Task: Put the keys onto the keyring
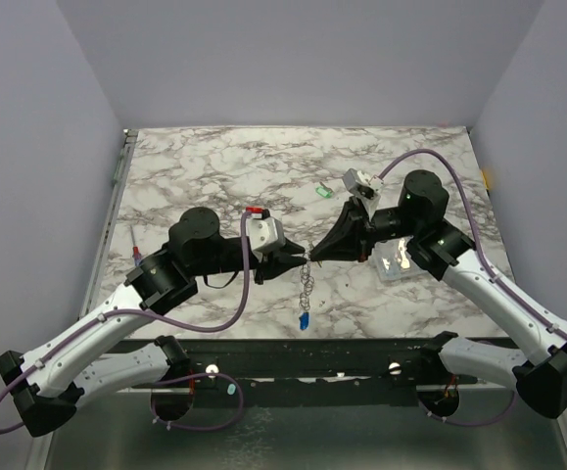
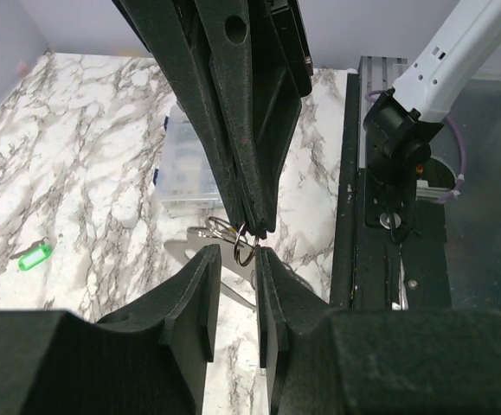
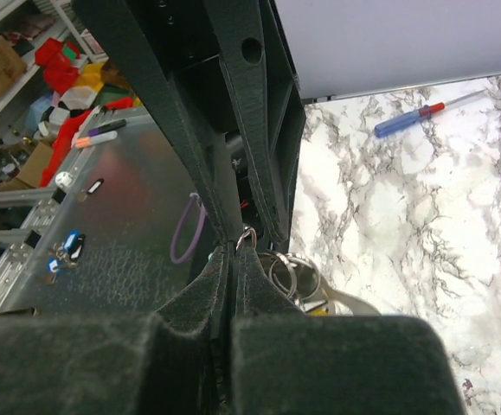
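Above the table's front middle my two grippers meet tip to tip. My right gripper [image 1: 312, 256] [image 3: 235, 251] is shut on a small ring of the keyring [image 1: 306, 282] [image 3: 247, 235]. Its fine chain hangs down with a blue key [image 1: 304, 320] at the bottom. My left gripper [image 1: 301, 258] [image 2: 237, 255] stands open by a narrow gap. The same small ring [image 2: 244, 246] sits between its fingertips, against the right-hand pad only. More silvery rings [image 3: 289, 272] hang just behind the right fingers. A green key [image 1: 323, 192] [image 2: 34, 257] lies alone on the marble further back.
A small clear plastic box [image 1: 398, 259] [image 2: 185, 169] sits on the table under the right arm. A red-and-blue screwdriver [image 1: 134, 251] [image 3: 410, 119] lies near the left edge. The black front rail [image 1: 312, 352] runs just below the hanging chain.
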